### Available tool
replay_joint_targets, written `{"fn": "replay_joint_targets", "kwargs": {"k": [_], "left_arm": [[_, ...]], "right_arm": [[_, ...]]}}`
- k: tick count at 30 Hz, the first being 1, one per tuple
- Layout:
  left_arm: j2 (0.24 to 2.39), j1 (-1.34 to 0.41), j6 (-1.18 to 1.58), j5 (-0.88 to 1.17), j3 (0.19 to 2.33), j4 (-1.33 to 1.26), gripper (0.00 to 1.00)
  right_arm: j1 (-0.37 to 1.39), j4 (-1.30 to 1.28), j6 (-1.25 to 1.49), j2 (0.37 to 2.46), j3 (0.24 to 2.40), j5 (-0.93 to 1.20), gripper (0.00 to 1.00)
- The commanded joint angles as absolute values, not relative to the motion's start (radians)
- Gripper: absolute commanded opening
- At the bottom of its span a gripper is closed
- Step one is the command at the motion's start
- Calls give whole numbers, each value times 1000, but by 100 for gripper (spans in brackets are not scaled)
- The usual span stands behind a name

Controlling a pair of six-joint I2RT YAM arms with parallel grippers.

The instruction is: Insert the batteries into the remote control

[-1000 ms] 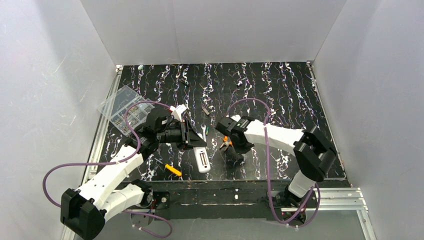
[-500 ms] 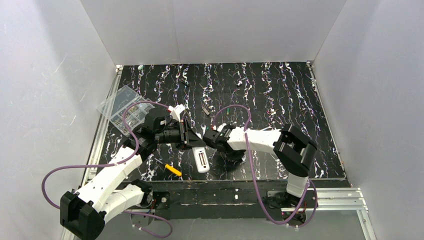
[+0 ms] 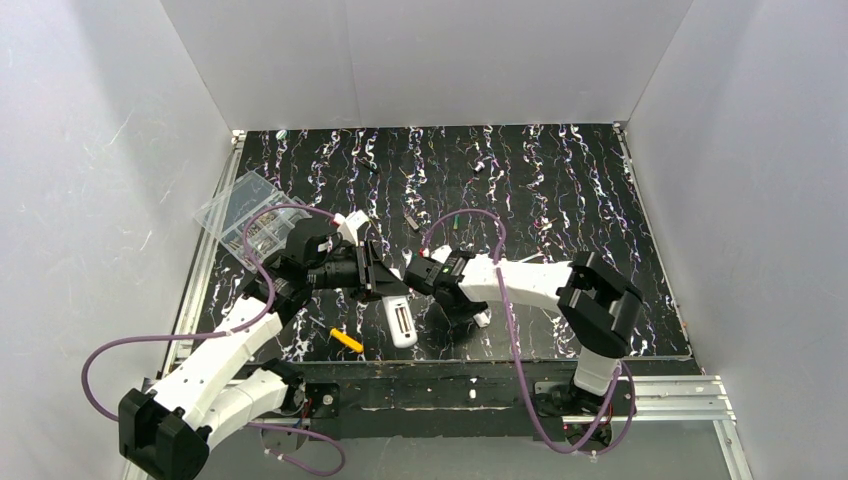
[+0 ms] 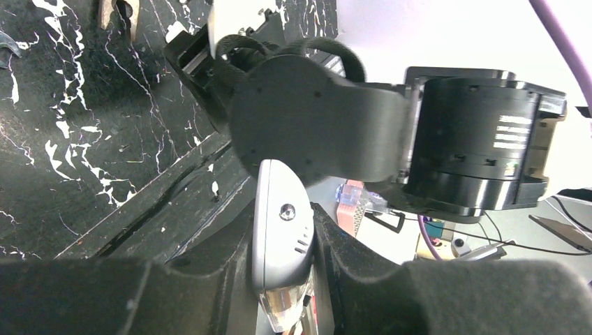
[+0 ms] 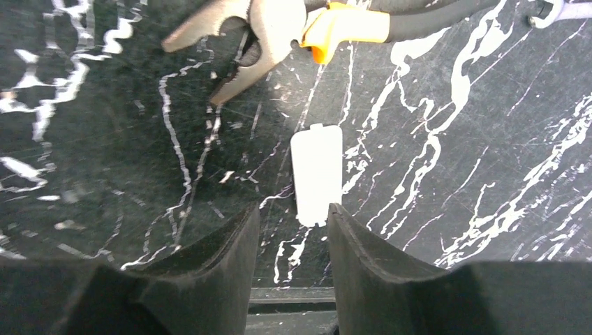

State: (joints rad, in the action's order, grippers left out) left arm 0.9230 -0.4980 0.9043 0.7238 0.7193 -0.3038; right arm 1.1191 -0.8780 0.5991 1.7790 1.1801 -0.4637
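Note:
My left gripper (image 3: 385, 290) is shut on the white remote control (image 3: 401, 322), which sticks out toward the near edge. In the left wrist view the remote control (image 4: 279, 230) sits clamped between my fingers, with the right arm's black wrist (image 4: 314, 132) close ahead. My right gripper (image 3: 462, 306) hangs just right of the remote, open and empty (image 5: 293, 216). A loose white cover piece (image 5: 316, 174) lies flat on the table just past its fingertips. One small green battery (image 3: 455, 221) lies further back by the purple cable.
Orange-handled pliers (image 5: 265, 35) lie beyond the cover. A yellow-handled tool (image 3: 347, 341) rests near the front edge, left of the remote. A clear plastic parts box (image 3: 245, 215) sits at the left edge. Small bits are scattered over the back of the black mat (image 3: 560, 190).
My right arm swung left toward the remote and its gripper opened. The white cover piece now lies on the table by its fingertips. The left gripper kept hold of the remote.

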Motion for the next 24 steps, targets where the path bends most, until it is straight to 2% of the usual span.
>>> {"fn": "replay_joint_targets", "kwargs": {"k": [1, 10, 24], "left_arm": [[889, -490, 884, 770, 717, -272, 0], [890, -477, 856, 747, 754, -193, 0], [888, -438, 856, 606, 840, -145, 0]], "right_arm": [[1123, -818, 615, 1691, 1185, -423, 50], [1096, -627, 595, 1545, 1078, -340, 54], [994, -471, 453, 1363, 1020, -289, 57]]}}
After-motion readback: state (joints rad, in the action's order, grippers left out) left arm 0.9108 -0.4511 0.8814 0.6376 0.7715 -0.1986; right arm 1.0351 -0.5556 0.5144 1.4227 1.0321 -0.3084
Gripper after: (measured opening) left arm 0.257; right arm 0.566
